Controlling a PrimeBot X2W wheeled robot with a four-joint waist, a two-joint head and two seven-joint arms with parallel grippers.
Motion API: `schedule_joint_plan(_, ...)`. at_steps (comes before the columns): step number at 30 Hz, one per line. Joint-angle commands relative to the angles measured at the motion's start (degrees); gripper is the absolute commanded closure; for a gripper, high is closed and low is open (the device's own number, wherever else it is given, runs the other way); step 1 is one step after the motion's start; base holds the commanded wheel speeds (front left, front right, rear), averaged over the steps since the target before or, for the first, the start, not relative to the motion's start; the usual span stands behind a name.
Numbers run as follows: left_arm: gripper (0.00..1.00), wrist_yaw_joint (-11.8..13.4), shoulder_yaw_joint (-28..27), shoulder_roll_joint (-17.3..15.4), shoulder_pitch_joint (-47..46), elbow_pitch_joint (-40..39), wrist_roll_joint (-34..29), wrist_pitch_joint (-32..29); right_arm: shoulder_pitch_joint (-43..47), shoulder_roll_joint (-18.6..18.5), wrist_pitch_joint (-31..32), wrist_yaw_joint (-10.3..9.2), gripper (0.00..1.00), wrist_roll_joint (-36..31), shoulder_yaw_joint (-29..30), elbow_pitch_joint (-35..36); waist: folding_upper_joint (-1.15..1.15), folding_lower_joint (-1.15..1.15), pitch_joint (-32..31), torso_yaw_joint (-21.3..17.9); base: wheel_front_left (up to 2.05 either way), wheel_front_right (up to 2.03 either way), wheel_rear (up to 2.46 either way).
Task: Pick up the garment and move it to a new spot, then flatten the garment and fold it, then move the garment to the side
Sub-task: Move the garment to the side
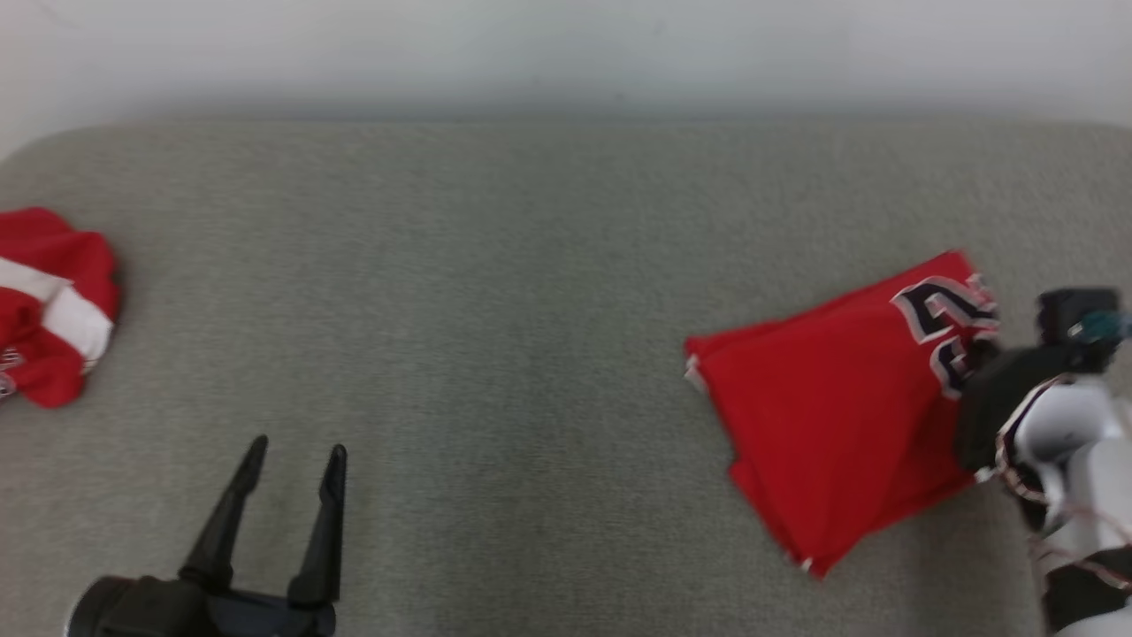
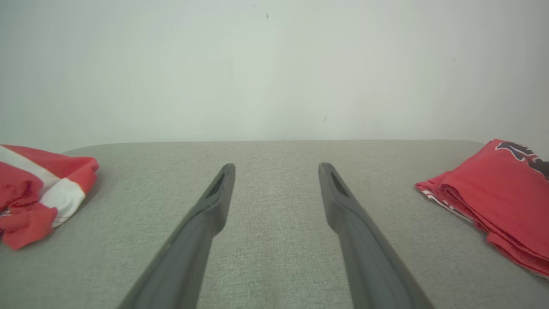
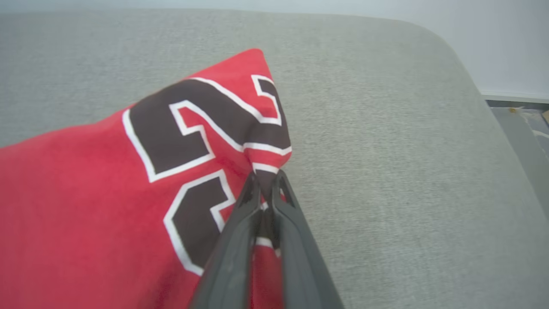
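One step appears left: the folded red jersey [image 1: 840, 416] lies near the right end of the grey padded table [image 1: 531, 265], its numbered edge pinched by the right gripper [image 3: 266, 178] for the move aside, while the left gripper [image 1: 297, 447] hovers spread, empty.

A large dark, white-edged numeral 2 [image 3: 223, 116] stands on the red garment [image 3: 64, 193] near one corner; the second numeral [image 3: 193, 231] beside it is crumpled and unreadable.
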State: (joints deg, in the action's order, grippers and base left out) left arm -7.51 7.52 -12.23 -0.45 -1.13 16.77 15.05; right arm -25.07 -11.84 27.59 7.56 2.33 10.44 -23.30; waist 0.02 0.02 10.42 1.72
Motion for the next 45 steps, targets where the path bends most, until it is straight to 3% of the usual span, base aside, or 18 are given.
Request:
schedule_joint_plan(1,0.0,0.1,-0.3,-0.6,-1.1,-0.5,-0.5,0.2,-1.4,-0.8,-0.6,-0.11,1.0,-0.5,0.6,-0.4,-0.02,-0.02,8.4,-8.3,0.0,0.0,0.0)
schedule_joint_plan(7,0.0,0.1,-1.4,-4.1,-4.1,-5.0,-2.8,0.2,-10.1,-5.0,-7.4,-0.11,1.0,-3.1,4.5,-4.1,-0.02,-0.02,15.1,-13.5,0.0,0.0,0.0)
schedule_joint_plan(15,0.0,0.2,-1.5,-7.7,-5.0,-10.2,-4.1,-1.6,-17.9,-10.2,-15.4,-0.11,1.0,-7.9,9.3,-10.3,-0.02,-0.02,19.6,-15.9,0.0,0.0,0.0)
schedule_joint_plan(16,0.0,0.5,-2.0,-8.3,-4.3,-11.5,-3.9,-2.5,-18.7,-9.7,-17.8,0.04,1.0,-6.1,6.5,-11.5,-0.02,-0.02,20.2,-16.0,0.0,0.0,0.0)
schedule_joint_plan(18,0.0,0.7,-2.7,-9.1,-3.5,-12.6,-3.7,-3.4,-19.6,-12.0,-20.4,-0.09,1.0,-8.9,4.1,-11.4,-0.02,-0.02,20.7,-16.1,0.0,0.0,0.0)
schedule_joint_plan(21,0.0,0.8,-2.7,-9.4,-3.3,-14.1,-3.5,-4.0,-21.0,-12.5,-23.6,-0.12,1.0,-10.9,4.1,-11.4,-0.02,-0.02,21.2,-15.7,0.0,0.0,0.0)
schedule_joint_plan(22,0.0,0.9,-2.6,-9.3,-3.3,-14.2,-3.4,-4.1,-21.1,-12.4,-24.2,-0.12,0.89,-11.7,4.3,-11.6,-0.02,-0.02,21.1,-15.5,0.0,0.0,0.0)
schedule_joint_plan(24,0.0,1.0,-2.4,-9.1,-3.1,-14.2,-3.3,-4.2,-21.0,-12.6,-25.8,-0.12,0.22,-13.3,4.2,-11.7,-0.02,-0.02,20.8,-15.1,0.0,0.0,0.0)
schedule_joint_plan(25,0.0,1.1,-2.4,-9.0,-3.0,-14.1,-3.2,-4.1,-21.2,-12.7,-26.2,-0.12,0.0,-13.7,4.8,-11.9,-0.02,-0.02,20.6,-14.9,0.0,0.0,0.0)
schedule_joint_plan(36,0.0,2.8,-1.4,-6.0,-1.7,-9.2,-2.9,-1.4,-15.4,-9.0,-29.4,-0.12,0.0,-15.6,5.8,-8.9,-0.02,-0.02,12.4,-12.1,0.0,0.0,0.0)
schedule_joint_plan(41,0.0,5.9,-3.8,-2.5,2.9,-3.7,-1.0,-0.3,-6.4,-6.1,-32.3,-0.12,0.0,-12.4,2.2,-1.7,-0.02,-0.02,1.9,-10.4,0.0,0.0,0.0)
schedule_joint_plan(45,0.0,6.7,-5.9,-0.6,5.4,-1.1,0.8,0.1,-0.9,-5.7,-33.2,-0.12,0.0,-10.0,1.2,3.1,-0.02,-0.02,-4.3,-9.2,0.0,0.0,0.0)
